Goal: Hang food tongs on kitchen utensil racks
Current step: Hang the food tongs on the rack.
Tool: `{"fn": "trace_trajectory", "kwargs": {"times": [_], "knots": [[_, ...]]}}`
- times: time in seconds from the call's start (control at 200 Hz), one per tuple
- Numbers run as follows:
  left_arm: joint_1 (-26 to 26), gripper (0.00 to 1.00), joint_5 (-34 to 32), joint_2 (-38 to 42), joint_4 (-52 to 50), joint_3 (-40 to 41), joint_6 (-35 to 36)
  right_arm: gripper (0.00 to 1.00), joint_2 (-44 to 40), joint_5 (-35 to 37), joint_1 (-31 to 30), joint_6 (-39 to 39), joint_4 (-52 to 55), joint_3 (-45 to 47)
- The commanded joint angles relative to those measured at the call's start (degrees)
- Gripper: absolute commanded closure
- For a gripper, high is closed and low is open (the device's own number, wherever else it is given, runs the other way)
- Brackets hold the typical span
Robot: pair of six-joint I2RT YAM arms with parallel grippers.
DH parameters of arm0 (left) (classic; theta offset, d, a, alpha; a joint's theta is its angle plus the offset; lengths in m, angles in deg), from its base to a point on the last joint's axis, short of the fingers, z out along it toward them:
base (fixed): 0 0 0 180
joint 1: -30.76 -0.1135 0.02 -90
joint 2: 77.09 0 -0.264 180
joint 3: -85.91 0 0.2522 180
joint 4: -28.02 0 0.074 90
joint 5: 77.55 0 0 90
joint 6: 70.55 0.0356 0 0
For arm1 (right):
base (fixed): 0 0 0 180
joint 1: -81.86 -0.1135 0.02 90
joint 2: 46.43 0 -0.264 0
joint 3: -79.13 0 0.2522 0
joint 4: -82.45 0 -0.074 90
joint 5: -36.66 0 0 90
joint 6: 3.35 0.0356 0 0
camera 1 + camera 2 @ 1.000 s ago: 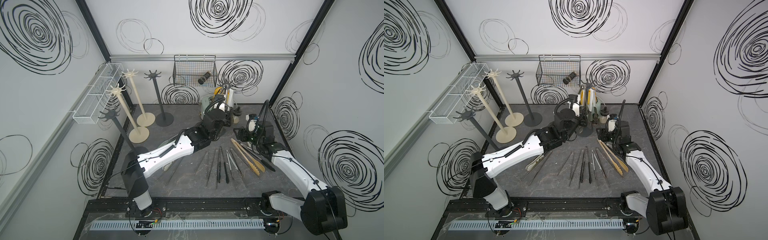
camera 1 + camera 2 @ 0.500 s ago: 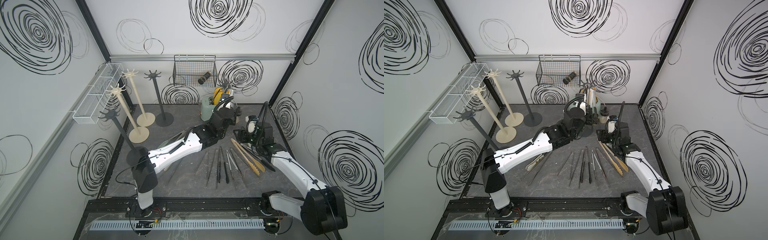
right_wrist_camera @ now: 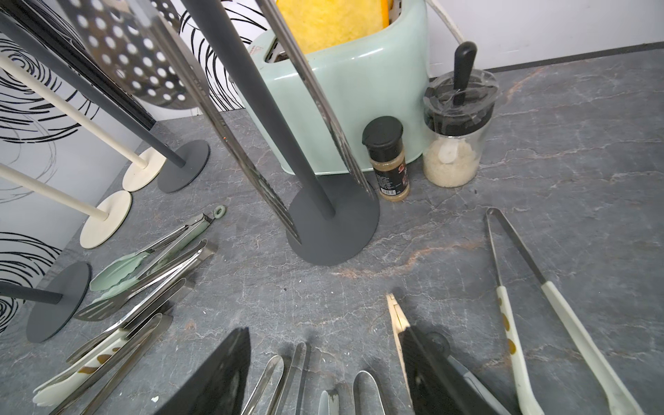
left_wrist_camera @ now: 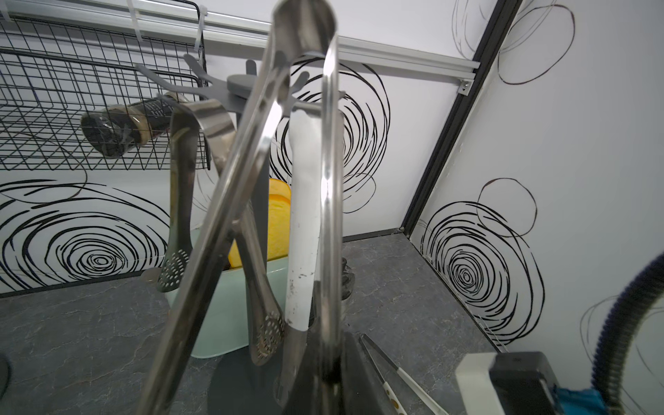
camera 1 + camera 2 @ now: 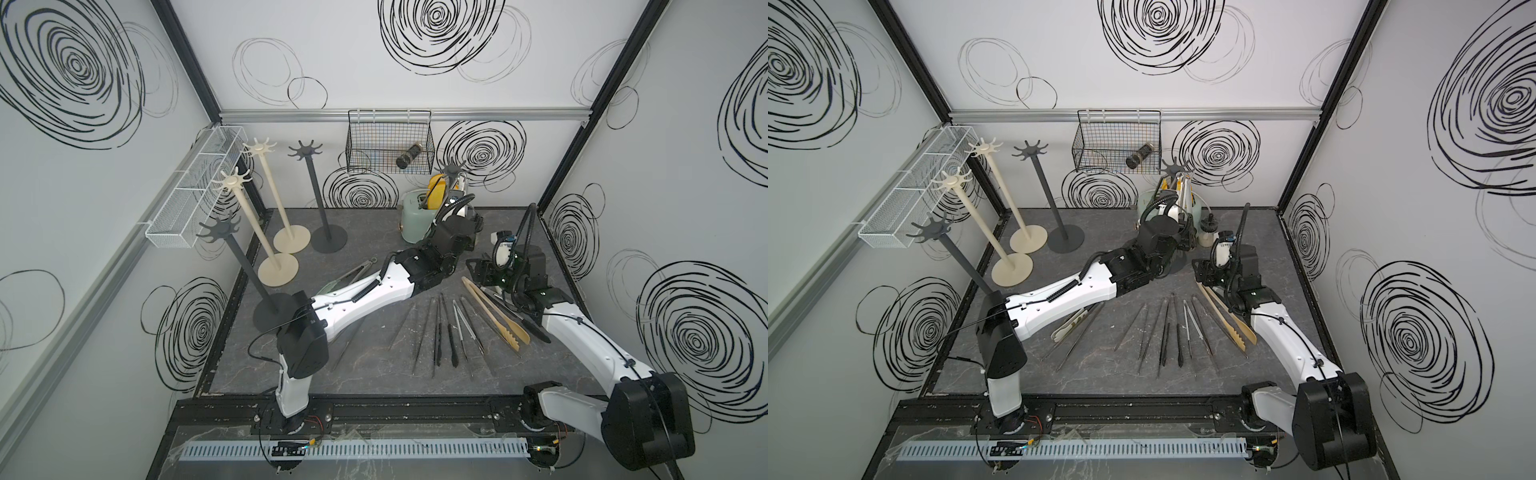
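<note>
My left gripper is shut on one arm of steel food tongs, held upright with the bend uppermost. The bend is close by the star top of a dark grey utensil rack at the back right; whether they touch I cannot tell. Perforated steel tongs and white-handled tongs hang on that rack. Several tongs lie in a row on the table, with wooden tongs beside them. My right gripper hangs open above the row's far ends, holding nothing.
Two cream racks and two more dark grey racks stand at the back left. A mint toaster, a spice jar and a glass jar crowd the right rack's base. Wire baskets hang on the walls.
My left arm has reached further back and right, carrying the steel tongs up to the rack by the toaster. The right arm has stayed put.
</note>
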Motion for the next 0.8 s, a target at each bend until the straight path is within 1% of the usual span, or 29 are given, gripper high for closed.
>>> {"fn": "trace_trajectory", "kwargs": {"times": [0.0, 0.13, 0.26, 0.365, 0.796], "knots": [[-0.78, 1.00, -2.02, 0.11, 2.60, -2.43, -0.62, 0.30, 0.12, -0.65, 0.01, 0.40, -1.83, 0.71], [-0.47, 1.00, -2.25, 0.45, 3.18, -2.57, -0.23, 0.30, 0.21, -0.82, 0.00, 0.42, -1.95, 0.74], [0.62, 1.00, -5.30, 0.89, 3.51, -3.18, 1.68, 0.30, 0.21, -1.04, 0.03, 0.44, -2.05, 0.73], [0.33, 1.00, -6.61, 0.82, 2.78, -3.54, 1.37, 0.30, 0.17, -1.54, 0.04, 0.54, -1.94, 0.82], [-0.34, 1.00, -4.30, -2.49, 0.76, -6.08, 0.19, 0.30, -0.41, -1.52, 0.08, 0.39, -1.77, 0.88]]}}
